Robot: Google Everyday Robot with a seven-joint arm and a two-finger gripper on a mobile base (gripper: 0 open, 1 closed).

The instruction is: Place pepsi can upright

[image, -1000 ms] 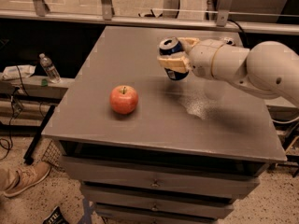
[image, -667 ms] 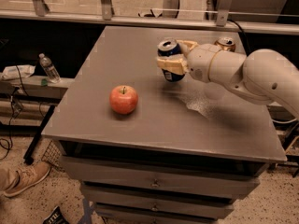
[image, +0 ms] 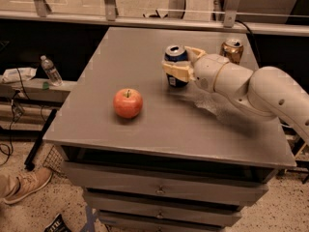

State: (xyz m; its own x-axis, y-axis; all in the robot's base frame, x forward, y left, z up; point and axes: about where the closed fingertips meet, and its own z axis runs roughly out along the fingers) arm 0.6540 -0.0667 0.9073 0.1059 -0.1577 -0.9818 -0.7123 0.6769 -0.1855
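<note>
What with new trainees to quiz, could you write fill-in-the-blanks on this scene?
The claw is shut on the pepsi can, whose top faces ___. Left of it on the table lies an ___. Cans in view number ___.
Missing: up; apple; two.

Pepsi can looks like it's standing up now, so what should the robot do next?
Probably open the gripper and let go. The pepsi can stands upright, silver top up, with the fingers clasped around it, and its bottom seems to rest on the table, apart from the apple and the gold-brown can.
</note>
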